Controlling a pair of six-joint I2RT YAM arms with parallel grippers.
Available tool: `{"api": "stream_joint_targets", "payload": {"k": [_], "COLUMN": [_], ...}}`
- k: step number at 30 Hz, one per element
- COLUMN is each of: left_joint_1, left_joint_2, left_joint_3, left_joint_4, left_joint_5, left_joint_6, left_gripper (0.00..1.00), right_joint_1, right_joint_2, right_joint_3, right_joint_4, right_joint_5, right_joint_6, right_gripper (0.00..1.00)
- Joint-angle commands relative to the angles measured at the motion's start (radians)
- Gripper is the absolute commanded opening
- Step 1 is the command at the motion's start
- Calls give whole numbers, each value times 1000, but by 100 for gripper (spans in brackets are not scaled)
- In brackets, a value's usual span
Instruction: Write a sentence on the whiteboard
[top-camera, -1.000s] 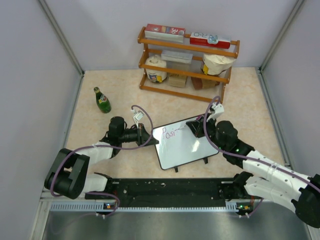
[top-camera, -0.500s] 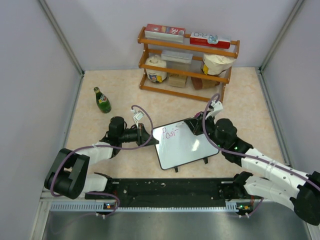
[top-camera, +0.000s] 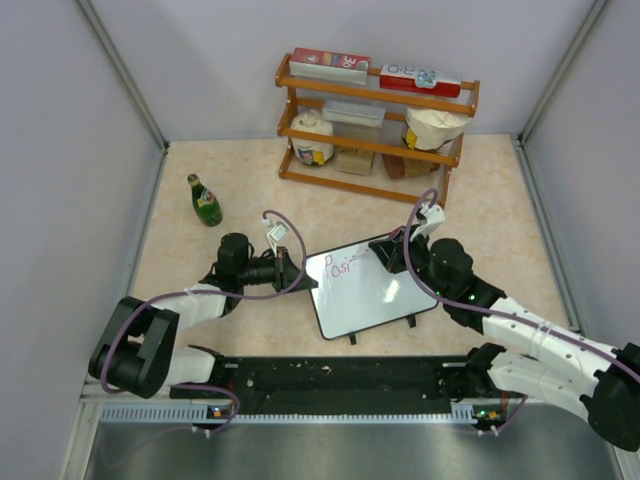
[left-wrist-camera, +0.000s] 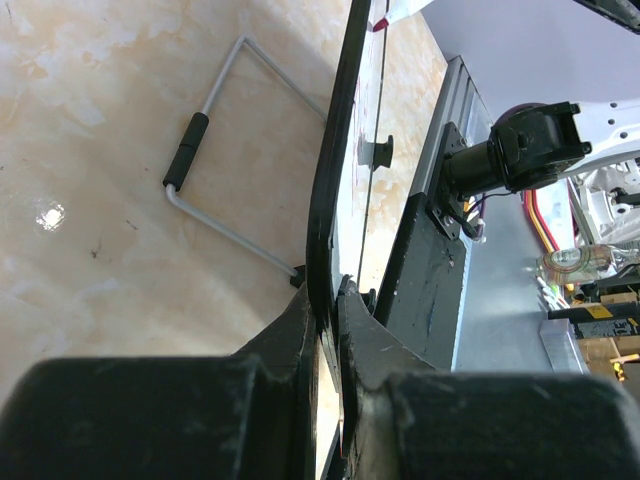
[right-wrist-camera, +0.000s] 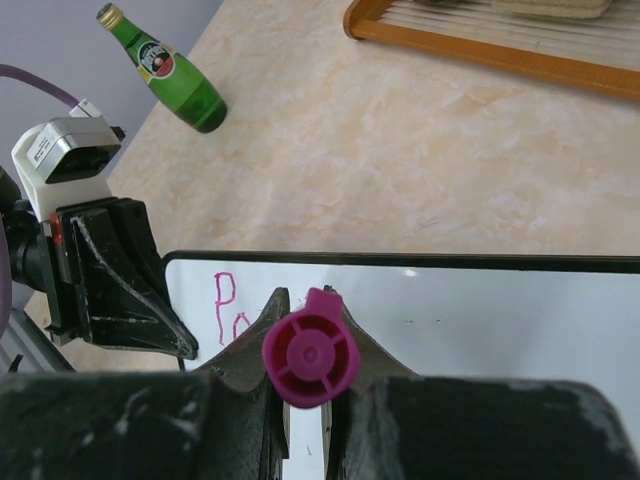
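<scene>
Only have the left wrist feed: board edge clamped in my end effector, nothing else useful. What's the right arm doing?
Observer: The right end effector is shut on a magenta marker, pointed down at the whiteboard.
Operator: Any writing on it?
Observer: Yes, purple-pink letters near the board's far-left corner, starting "Po".
Operator: Anything near the board?
Observer: A green bottle stands upright farther left, well apart from it.

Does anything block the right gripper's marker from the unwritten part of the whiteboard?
Nothing visible does. The right gripper holds the marker at the whiteboard beside the letters; the surface beyond them is bare. The left gripper clamps only its left edge.
</scene>
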Motion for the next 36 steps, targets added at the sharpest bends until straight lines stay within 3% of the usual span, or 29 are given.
{"api": "stream_joint_targets", "payload": {"k": [1, 20, 36], "left_joint_1": [-5, -3, -3], "left_joint_2": [16, 13, 7], "left_joint_3": [-1, -1, -2], "left_joint_4": [-23, -25, -30], "left_joint_5": [-67, -69, -72], "left_joint_6": [91, 93, 94], "left_gripper": [0, 0, 0], "right_joint_1": [-8, -8, -8], "right_joint_2": [-32, -75, -90], "right_joint_3": [-18, -87, -36], "right_joint_4": [2, -34, -45], "right_joint_5": [2, -17, 25], "right_joint_6": [3, 14, -2], "right_gripper": [0, 0, 0]}}
